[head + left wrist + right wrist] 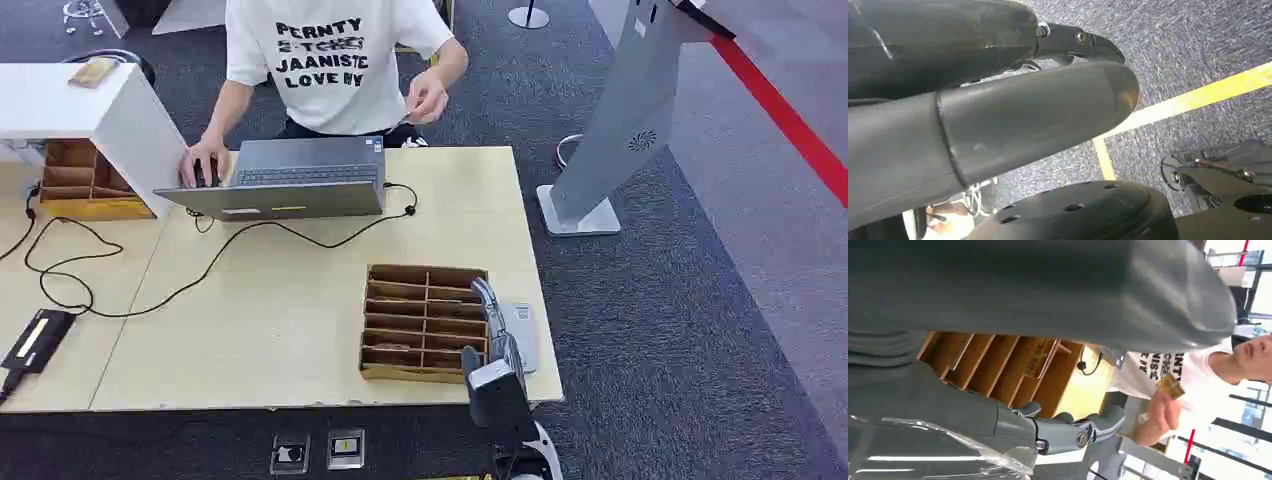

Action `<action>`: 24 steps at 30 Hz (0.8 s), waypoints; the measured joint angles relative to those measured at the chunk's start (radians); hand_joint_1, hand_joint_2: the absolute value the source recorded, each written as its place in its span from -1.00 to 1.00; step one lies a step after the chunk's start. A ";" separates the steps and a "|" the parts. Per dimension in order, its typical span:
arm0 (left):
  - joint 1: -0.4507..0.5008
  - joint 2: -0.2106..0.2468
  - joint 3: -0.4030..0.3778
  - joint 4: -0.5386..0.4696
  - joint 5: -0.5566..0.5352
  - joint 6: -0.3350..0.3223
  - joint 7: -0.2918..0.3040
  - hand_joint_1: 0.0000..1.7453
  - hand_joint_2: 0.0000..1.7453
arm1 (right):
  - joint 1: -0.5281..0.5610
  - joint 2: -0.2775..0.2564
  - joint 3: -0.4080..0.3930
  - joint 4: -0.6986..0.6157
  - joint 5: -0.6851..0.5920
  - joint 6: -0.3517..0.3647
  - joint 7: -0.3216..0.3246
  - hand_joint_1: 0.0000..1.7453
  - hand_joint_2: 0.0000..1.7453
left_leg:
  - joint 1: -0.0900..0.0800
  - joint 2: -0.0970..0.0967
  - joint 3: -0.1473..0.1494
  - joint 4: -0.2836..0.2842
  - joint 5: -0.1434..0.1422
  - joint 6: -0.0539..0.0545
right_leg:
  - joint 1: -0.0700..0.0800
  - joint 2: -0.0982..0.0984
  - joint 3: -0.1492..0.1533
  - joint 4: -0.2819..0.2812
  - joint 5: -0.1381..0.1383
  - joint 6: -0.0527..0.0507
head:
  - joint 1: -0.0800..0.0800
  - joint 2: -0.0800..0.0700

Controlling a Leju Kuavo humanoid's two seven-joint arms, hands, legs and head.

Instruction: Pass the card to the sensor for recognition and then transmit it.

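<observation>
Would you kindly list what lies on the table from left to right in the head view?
Black device → cardboard box under the white stand → laptop → wooden divider tray → right robot hand → grey card reader.

We can see the right hand (493, 330) with its fingers spread open beside the wooden divider box (420, 322), and in the right wrist view a grey cover blocks most of the box. The small gold thing pinched in the person's hand (1162, 412) is too blurred for us to call it a card. The left hand (998, 120) sits close to its camera, open and empty.
</observation>
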 joint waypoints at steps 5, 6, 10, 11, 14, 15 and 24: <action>0.000 0.000 0.000 0.000 0.003 0.003 -0.002 -1.00 -1.00 | -0.002 0.000 0.000 0.000 -0.001 0.002 0.000 -1.00 -1.00 | 0.000 0.000 0.000 0.000 0.000 0.000 | 0.000 0.000 0.000 0.000 0.000 0.000 | 0.000 0.000; 0.000 0.000 0.000 0.000 0.004 0.003 -0.003 -1.00 -1.00 | -0.004 0.000 0.000 0.000 -0.001 0.003 0.001 -1.00 -1.00 | 0.000 0.000 0.000 0.000 0.000 0.000 | 0.000 0.000 0.000 0.000 0.000 0.000 | 0.000 0.000; 0.000 0.000 0.000 0.000 0.008 0.006 -0.005 -1.00 -1.00 | -0.008 0.000 0.000 0.000 -0.001 0.008 0.001 -1.00 1.00 | 0.000 0.000 0.000 0.000 0.000 0.000 | 0.000 0.000 0.000 0.000 0.000 0.000 | 0.000 0.000; 0.000 0.000 0.000 0.000 0.008 0.006 -0.005 -1.00 -1.00 | -0.009 0.000 0.000 0.000 -0.001 0.009 0.001 -1.00 1.00 | 0.000 0.000 0.000 0.000 0.000 0.000 | 0.000 0.000 0.000 0.000 0.000 0.000 | 0.000 0.000; 0.000 0.000 0.000 0.000 0.009 0.008 -0.005 -1.00 -1.00 | -0.009 0.000 0.000 0.000 -0.001 0.010 0.002 -1.00 1.00 | 0.000 0.000 0.000 0.000 0.000 0.000 | 0.000 0.000 0.000 0.000 0.000 0.000 | 0.000 0.000; 0.000 0.000 0.000 0.000 0.009 0.008 -0.005 -1.00 -1.00 | -0.010 0.000 0.000 0.000 -0.001 0.011 0.002 -1.00 1.00 | 0.000 0.000 0.000 0.000 0.000 0.000 | 0.000 0.000 0.000 0.000 0.000 0.000 | 0.000 0.000; 0.000 0.000 0.000 0.000 0.012 0.008 -0.005 -1.00 -1.00 | -0.024 0.000 0.000 0.000 0.004 0.022 0.003 -1.00 1.00 | 0.000 0.000 0.000 0.000 0.000 0.000 | 0.000 0.000 0.000 0.000 0.000 0.000 | 0.000 0.000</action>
